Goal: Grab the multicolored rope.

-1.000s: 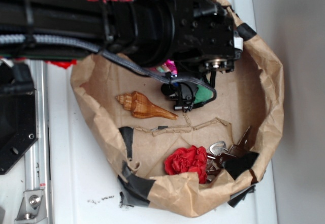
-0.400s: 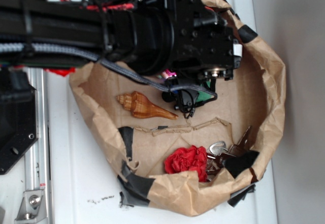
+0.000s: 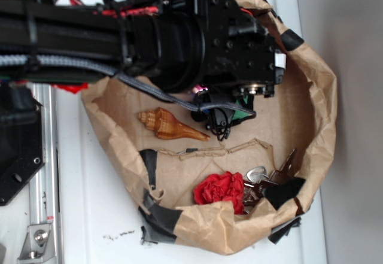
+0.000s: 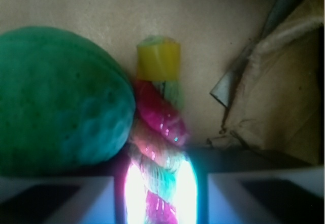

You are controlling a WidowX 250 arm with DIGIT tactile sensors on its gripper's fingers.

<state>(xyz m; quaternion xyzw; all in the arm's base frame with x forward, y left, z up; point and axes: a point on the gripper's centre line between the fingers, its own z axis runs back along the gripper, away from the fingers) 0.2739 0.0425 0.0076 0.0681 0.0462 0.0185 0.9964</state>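
The multicolored rope [image 4: 161, 127], twisted pink-red, yellow and pale green, runs up from between my fingers to its yellow end near the cardboard floor. My gripper [image 4: 161, 186] is shut on it, with a finger pressed against each side. A green dimpled ball [image 4: 56, 102] lies against the rope's left side. In the exterior view the black arm hides nearly all of the rope; only a pink bit [image 3: 200, 88] shows above the gripper [image 3: 216, 120], with the green ball [image 3: 242, 112] just right of it.
Everything sits in a brown paper-lined tray [image 3: 320, 96] with raised crumpled walls. A brown shell [image 3: 170, 126] lies left of the gripper. A red fabric wad [image 3: 220, 189] and metal keys [image 3: 263, 177] lie at the front. Torn paper and tape [image 4: 264, 97] rise on the right.
The fingers have drawn together from a wider spread onto the rope. The arm's wrist has shifted slightly toward the tray's front.
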